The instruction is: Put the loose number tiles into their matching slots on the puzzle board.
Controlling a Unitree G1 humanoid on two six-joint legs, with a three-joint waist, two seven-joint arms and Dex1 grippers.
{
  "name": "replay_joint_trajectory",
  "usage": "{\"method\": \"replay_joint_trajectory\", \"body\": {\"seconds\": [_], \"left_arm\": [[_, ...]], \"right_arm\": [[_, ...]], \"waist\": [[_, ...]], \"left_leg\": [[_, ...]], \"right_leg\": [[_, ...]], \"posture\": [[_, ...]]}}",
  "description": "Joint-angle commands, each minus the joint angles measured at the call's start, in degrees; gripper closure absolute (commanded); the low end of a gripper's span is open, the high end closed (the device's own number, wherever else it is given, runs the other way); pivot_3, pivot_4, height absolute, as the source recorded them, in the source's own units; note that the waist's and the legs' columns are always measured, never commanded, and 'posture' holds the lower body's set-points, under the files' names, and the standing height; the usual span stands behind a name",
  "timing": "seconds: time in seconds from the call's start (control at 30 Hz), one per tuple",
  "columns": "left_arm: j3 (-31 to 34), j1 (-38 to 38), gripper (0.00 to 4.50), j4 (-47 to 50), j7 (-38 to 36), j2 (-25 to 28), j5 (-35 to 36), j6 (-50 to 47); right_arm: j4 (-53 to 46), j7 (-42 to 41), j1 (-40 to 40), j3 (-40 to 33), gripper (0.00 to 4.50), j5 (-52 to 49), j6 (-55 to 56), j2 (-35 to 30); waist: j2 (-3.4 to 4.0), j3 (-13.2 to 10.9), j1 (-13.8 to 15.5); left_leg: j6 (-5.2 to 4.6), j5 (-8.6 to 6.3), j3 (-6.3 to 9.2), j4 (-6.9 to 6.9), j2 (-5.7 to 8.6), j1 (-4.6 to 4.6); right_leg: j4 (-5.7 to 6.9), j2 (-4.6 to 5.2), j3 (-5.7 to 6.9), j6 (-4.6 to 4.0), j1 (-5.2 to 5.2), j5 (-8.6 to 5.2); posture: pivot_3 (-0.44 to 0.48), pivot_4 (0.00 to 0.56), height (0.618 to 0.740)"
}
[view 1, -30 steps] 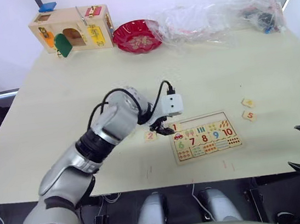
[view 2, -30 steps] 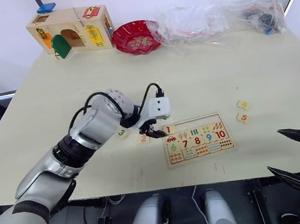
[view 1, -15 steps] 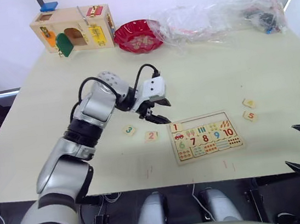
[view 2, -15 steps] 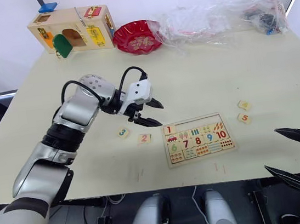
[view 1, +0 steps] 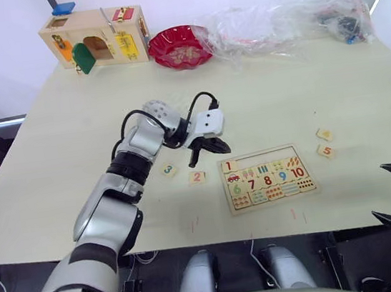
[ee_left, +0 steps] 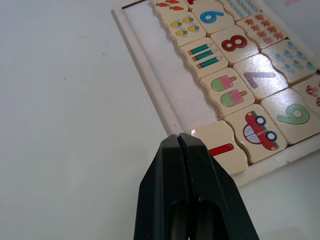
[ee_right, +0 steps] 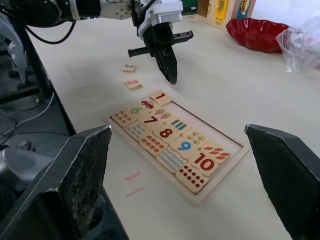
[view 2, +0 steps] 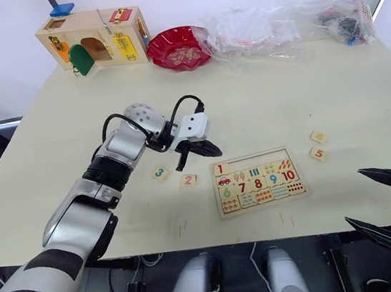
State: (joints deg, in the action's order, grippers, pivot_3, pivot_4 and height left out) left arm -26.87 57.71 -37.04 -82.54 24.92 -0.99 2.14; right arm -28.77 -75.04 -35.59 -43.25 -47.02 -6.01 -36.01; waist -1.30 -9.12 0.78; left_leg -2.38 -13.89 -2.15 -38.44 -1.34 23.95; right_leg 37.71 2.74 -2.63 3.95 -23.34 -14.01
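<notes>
The puzzle board (view 1: 268, 177) lay on the pale surface (view 1: 71, 133) toward the near right, its lower rows filled. In its top row the 1 tile (view 1: 229, 165) sat in the leftmost slot, and the four slots (ee_left: 170, 85) to its right were bare. The 2 tile (view 1: 197, 177) lay just left of the board, the 3 tile (view 1: 169, 169) a little farther left, and the 4 tile (view 1: 323, 134) and 5 tile (view 1: 324, 151) sat together well to the right of the board.

The left gripper (view 1: 207, 146) hung just beyond the board's far-left corner with its jaws clenched together on nothing, as the left wrist view showed. The right gripper (view 2: 375, 198) waited off the near right edge with its jaws spread wide and empty.

The 2 tile looked like the next pick. The risks, as I judge them: jaws coming down clenched would shove the thin tile across the surface instead of catching it. A careless sweep near the board could nudge the seated 1 tile out of its slot, or shift the whole board. A tile set down skewed might ride up on the board's rim.
</notes>
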Motion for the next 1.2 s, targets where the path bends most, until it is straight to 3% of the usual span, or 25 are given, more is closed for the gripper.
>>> {"method": "replay_joint_trajectory", "body": {"seconds": [0.03,1.2], "left_arm": [[1.3,0.9,4.47,-0.2,0.7,-0.3,-1.1,2.0],[0.5,-2.5,4.47,2.2,-0.8,0.1,-4.4,2.6]], "right_arm": [[-1.5,0.2,-0.7,-1.2,0.00,-0.6,1.0,0.2],[-2.2,0.5,-1.9,-1.3,0.00,-1.2,0.9,0.4]], "waist": [[0.00,0.0,0.0],[0.00,0.0,0.0]], "left_leg": [[0.00,0.00,0.00,0.00,0.00,0.00],[0.00,0.00,0.01,0.00,0.00,0.00]], "right_leg": [[0.00,0.00,0.00,0.00,0.00,0.00],[0.00,0.00,0.01,0.00,0.00,0.00]], "posture": [[0.000,0.150,0.740],[0.000,0.150,0.740]]}}
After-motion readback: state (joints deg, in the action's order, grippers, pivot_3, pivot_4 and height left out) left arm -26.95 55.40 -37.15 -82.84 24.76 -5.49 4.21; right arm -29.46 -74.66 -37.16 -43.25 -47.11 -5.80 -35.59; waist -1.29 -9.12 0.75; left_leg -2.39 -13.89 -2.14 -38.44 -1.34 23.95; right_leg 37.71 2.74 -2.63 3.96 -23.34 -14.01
